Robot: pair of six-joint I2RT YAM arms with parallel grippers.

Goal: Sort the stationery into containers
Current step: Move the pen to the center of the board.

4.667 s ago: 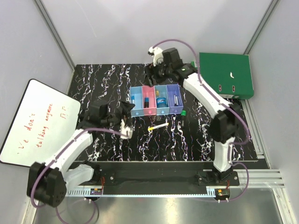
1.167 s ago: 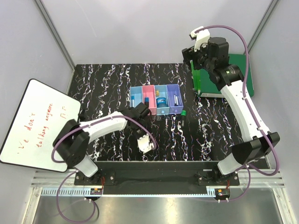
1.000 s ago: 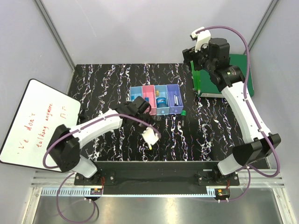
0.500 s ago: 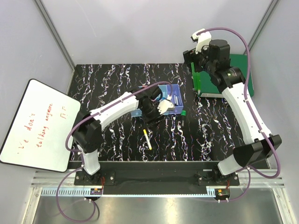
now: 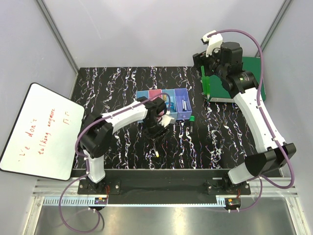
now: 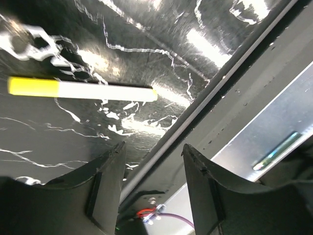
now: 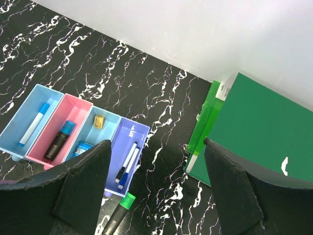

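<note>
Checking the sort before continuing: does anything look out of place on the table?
Yes. The yellow-and-white pen lies loose near the front edge of the table, outside the bins; the open left gripper holds nothing. The green-capped marker also lies beside the purple bin, unsorted.

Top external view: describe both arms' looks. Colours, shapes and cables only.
The left arm and right arm have white link shells with black joints and black bases. A purple cable loops along each. The wrist cameras show the left end effector and right end effector each as two dark, matte, broad fingers. A small light marking can be made out on the right arm's black joint.
</note>
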